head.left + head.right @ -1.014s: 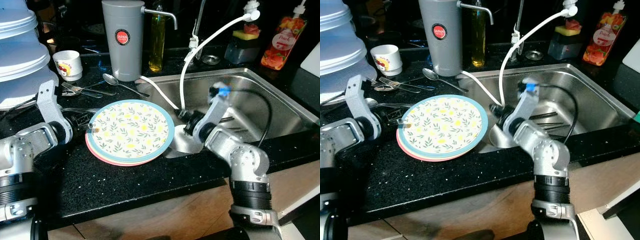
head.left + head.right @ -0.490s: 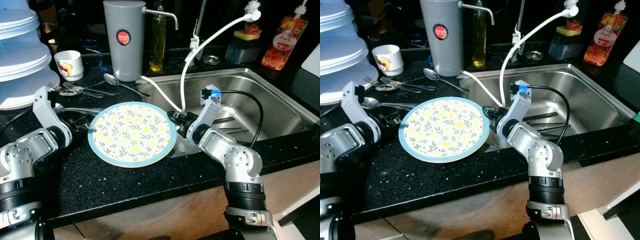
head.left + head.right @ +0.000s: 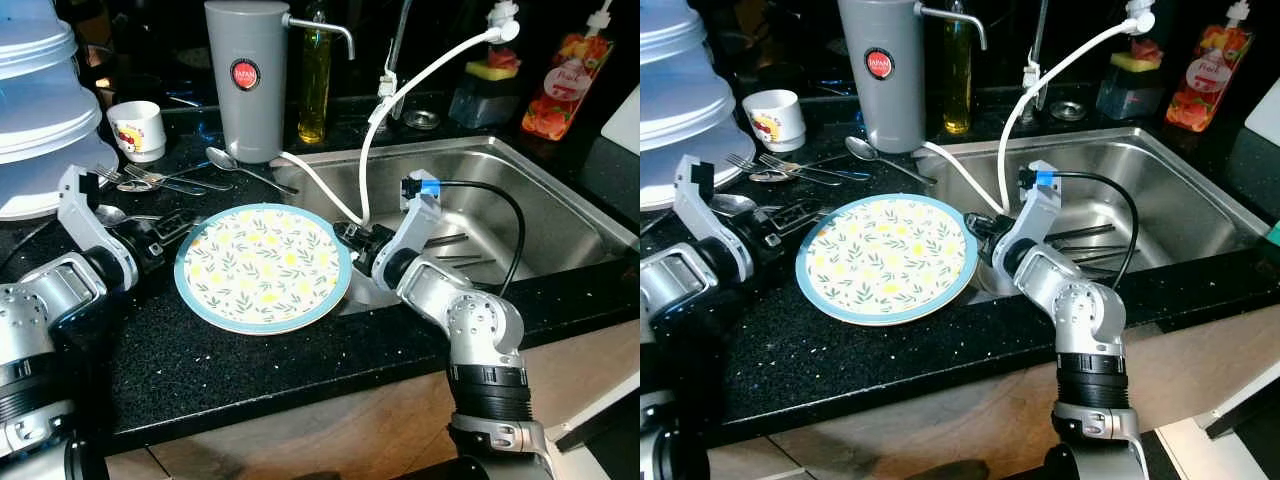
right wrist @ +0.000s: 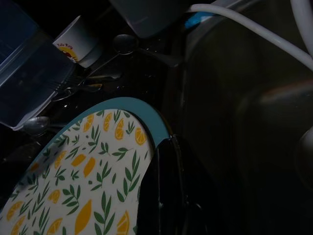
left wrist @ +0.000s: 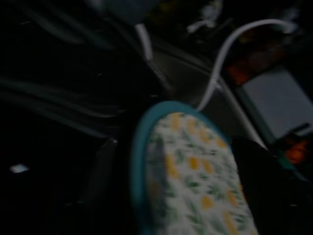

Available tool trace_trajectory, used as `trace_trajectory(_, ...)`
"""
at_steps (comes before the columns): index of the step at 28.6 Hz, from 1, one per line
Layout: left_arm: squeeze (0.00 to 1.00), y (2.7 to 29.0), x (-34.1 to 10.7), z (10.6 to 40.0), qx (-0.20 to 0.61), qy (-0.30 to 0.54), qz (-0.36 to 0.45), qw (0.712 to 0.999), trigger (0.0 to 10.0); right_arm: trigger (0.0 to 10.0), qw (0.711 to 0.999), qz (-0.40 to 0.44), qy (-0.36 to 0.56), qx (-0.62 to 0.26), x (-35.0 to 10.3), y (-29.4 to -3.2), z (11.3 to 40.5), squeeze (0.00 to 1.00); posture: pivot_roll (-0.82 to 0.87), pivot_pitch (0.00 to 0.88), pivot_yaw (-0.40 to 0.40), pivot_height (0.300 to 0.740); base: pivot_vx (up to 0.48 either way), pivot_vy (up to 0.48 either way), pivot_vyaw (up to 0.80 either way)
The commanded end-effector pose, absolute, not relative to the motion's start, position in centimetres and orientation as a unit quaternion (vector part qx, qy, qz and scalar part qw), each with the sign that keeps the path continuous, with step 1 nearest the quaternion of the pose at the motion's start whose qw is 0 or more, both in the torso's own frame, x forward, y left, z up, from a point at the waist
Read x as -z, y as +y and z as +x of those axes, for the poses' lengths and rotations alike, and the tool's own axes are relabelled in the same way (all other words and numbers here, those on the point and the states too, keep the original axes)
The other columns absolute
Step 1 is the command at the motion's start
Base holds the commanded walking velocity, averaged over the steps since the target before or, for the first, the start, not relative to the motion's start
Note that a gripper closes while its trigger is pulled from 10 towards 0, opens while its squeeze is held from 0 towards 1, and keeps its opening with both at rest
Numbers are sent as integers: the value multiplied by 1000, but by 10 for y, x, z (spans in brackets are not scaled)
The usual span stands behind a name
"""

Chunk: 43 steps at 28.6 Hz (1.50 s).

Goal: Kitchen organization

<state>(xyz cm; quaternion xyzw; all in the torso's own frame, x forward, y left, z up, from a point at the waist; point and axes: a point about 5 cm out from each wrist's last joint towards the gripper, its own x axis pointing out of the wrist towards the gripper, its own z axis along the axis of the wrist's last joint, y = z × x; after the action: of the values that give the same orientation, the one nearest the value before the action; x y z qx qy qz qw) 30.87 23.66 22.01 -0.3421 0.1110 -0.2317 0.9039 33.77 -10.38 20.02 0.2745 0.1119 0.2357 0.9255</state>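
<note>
Pink plate out of sight under lemon-pattern plate [image 3: 263,266] since a second ago; lemon plate shifted slightly toward left arm. Plate sits on black countertop [image 3: 250,370], right rim overhanging sink [image 3: 520,200] edge. Right pincer [image 3: 350,240] clamped on plate's right rim, one finger [image 4: 159,191] lying over pattern. Left pincer [image 3: 172,228] beside plate's left rim, spread cannot tell. Cup [image 3: 134,129], spoon [image 3: 232,165], forks [image 3: 160,180] lie behind plate

Plate [image 3: 263,266] cream with yellow lemons and green leaves — teal rim, black speckled countertop [image 3: 250,365], grey dispenser [image 3: 245,80] with red badge, white cup [image 3: 135,129] — red-yellow print, steel sink [image 3: 540,200]
</note>
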Motion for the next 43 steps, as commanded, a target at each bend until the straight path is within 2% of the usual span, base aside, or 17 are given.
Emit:
trace_trajectory(1,1000,236,-221,305,247,112,-355,895,10000,10000,927,278,117,-226,-195,-107,336,0,49,0,-3,740,0,0,0)
trace_trajectory(2,0,236,-221,305,252,117,-358,892,10000,10000,927,277,117,-226,-195,-107,336,0,52,0,-4,740,0,0,0)
trace_trajectory(7,0,237,-220,303,253,128,-366,887,10000,10000,926,278,116,-226,-196,-107,337,0,55,0,-3,740,0,0,0)
trace_trajectory(17,0,242,-198,307,187,206,-339,899,10000,10000,927,278,115,-225,-196,-108,337,0,54,0,-2,740,0,0,0)
trace_trajectory(18,0,239,-196,306,192,217,-337,896,2784,10000,927,278,114,-225,-196,-108,337,0,54,0,-2,740,0,0,0)
trace_trajectory(19,0,239,-196,306,192,217,-337,896,2784,10000,927,278,114,-225,-196,-108,337,0,54,0,-2,740,0,0,0)
trace_trajectory(20,0,237,-195,305,195,221,-335,895,2196,10000,927,278,114,-225,-197,-107,337,0,54,0,-2,740,0,0,0)
trace_trajectory(21,0,235,-193,304,200,224,-337,892,0,10000,927,278,113,-226,-197,-107,337,0,54,0,-2,740,0,0,0)
trace_trajectory(31,0,214,-196,301,254,204,-380,866,0,10000,927,277,112,-224,-198,-108,338,0,51,0,-3,740,0,0,0)
trace_trajectory(37,0,209,-202,304,264,178,-394,862,0,10000,928,277,111,-224,-198,-109,338,0,51,0,-3,740,0,0,0)
trace_trajectory(38,0,209,-208,306,271,153,-405,860,6549,10000,928,277,110,-223,-199,-109,338,0,49,0,-6,740,0,0,0)
trace_trajectory(39,0,210,-220,310,271,107,-413,863,10000,10000,931,274,105,-218,-200,-111,339,0,49,0,-6,740,0,0,0)
trace_trajectory(40,0,212,-234,312,273,52,-415,866,10000,10000,939,264,83,-205,-205,-115,340,0,49,0,-10,740,0,0,0)
trace_trajectory(41,0,212,-234,312,273,52,-415,866,10000,10000,939,264,83,-205,-205,-115,340,0,49,0,-10,740,0,0,0)
trace_trajectory(43,0,215,-269,316,259,-77,-358,894,10000,10000,960,214,-24,-179,-237,-130,340,0,42,0,-13,740,0,0,0)
